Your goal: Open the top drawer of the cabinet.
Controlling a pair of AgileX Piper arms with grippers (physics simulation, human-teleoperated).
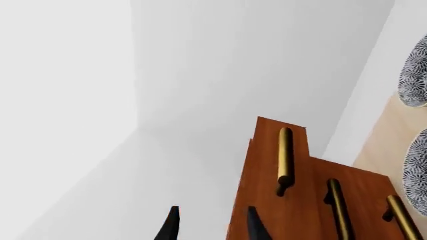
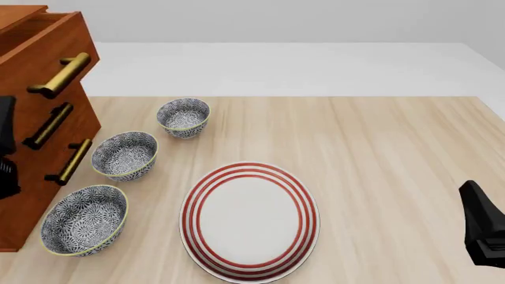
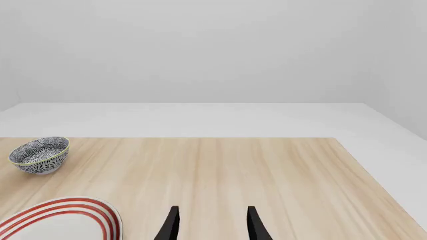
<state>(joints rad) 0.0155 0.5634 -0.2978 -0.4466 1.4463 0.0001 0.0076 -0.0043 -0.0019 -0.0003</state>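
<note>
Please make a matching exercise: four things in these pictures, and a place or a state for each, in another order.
1. top drawer
2. plate
3. farthest bowl
4. right tool

a. red rings on the rim
b. open, holding nothing
c. stands out beyond the two drawers below it
d. behind the other two bowls

Pairs: 1-c, 2-a, 3-d, 4-b

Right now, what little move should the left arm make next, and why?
Probably back away. The top drawer already juts out past the two below it in the cabinet, and the left tool hangs open beside the wood, holding no handle, so little seems left to pull.
</note>
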